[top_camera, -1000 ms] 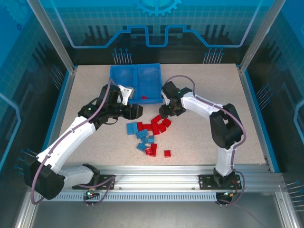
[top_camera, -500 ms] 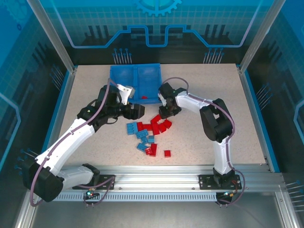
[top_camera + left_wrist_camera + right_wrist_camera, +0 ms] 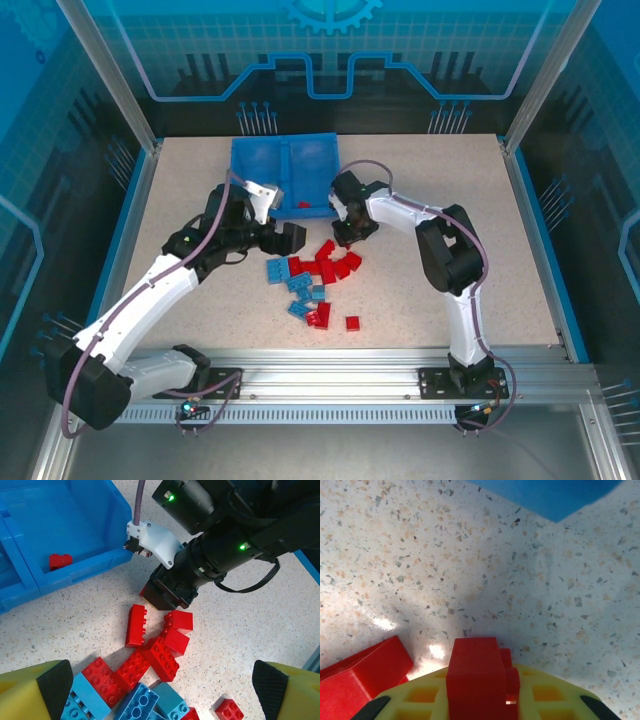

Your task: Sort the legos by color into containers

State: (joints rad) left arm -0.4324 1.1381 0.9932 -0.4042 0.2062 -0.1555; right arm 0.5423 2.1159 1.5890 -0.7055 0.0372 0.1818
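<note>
Spreading under both hands, the speckled counter [image 3: 470,200] carries a blue bin [image 3: 80,571] just beyond them. The left hand [image 3: 160,690] gapes wide with nothing in it, hovering over the far edge of a heap of red and light blue bricks [image 3: 312,282]. The right hand [image 3: 347,236], facing it, is clamped tight on a red brick [image 3: 474,672]. A second red brick [image 3: 60,560] lies in the bin's right compartment, ahead of the left hand.

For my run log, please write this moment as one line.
left gripper: open, over lego pile | right gripper: shut on red lego | bin: another red brick in right compartment
</note>
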